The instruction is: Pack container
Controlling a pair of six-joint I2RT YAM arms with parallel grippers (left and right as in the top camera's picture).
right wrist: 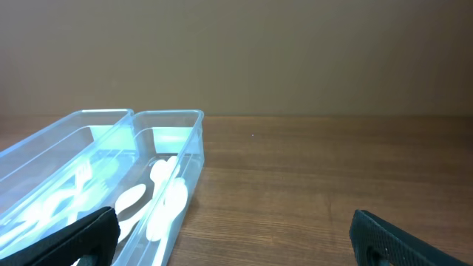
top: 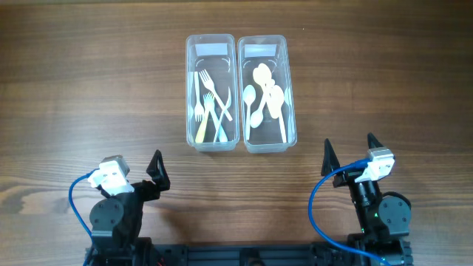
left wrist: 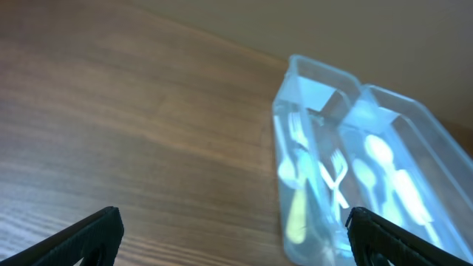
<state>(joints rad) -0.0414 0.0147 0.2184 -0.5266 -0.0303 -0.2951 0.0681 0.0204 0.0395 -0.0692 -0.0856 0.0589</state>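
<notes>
Left container holds forks (right container, spoons).

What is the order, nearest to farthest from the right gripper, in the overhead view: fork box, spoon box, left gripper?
1. Spoon box, the right box.
2. Fork box, just left of it.
3. Left gripper, far left.

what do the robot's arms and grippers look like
Left arm and right arm are black with rounded joint housings. Left gripper and right gripper each have two black, tapering, pointed fingers. A white boxy wrist module tops each arm, and a blue cable loops from it toward the base.
</notes>
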